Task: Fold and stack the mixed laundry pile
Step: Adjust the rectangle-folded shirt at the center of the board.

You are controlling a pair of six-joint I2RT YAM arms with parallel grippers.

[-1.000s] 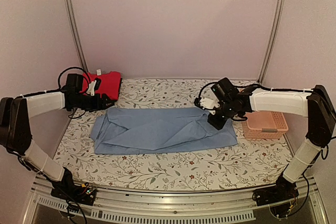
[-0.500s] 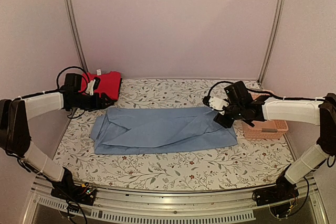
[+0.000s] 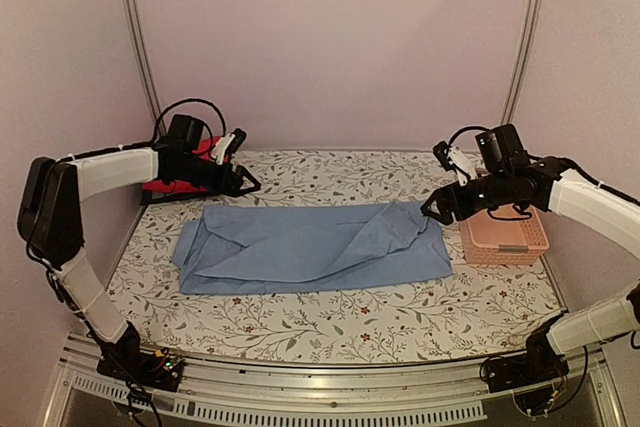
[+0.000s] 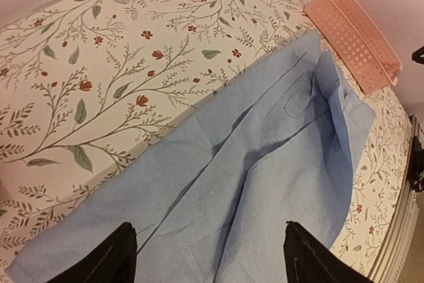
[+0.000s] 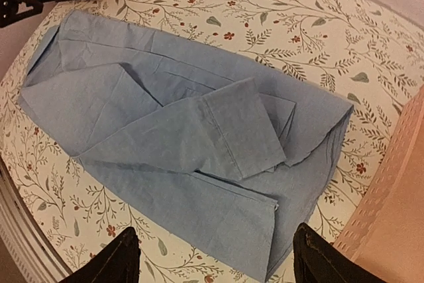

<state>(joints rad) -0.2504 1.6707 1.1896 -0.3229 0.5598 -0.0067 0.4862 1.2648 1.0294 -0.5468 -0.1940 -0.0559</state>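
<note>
Both arms reach inward; left end effector (image 3: 245, 183) and right end effector (image 3: 432, 210) gape empty, light blue cloth shirt (image 3: 310, 247) lying below, between them.

The shirt (image 3: 310, 252) lies on the tablecloth (image 3: 330, 322), basket (image 3: 505, 237) just right, other garment (image 3: 162, 187) behind-left.

The white-sleeved, black-jointed left arm (image 3: 110, 172) rises along the left side and bends inward. Its black left gripper (image 3: 245, 181) points right, with its 2 fingers (image 4: 112, 260) spread wide and nothing between them. The right arm (image 3: 590, 197) reaches in from the right, its right gripper (image 3: 431, 212) angled down and leftward, fingers (image 5: 116, 260) also parted wide and empty.
</note>
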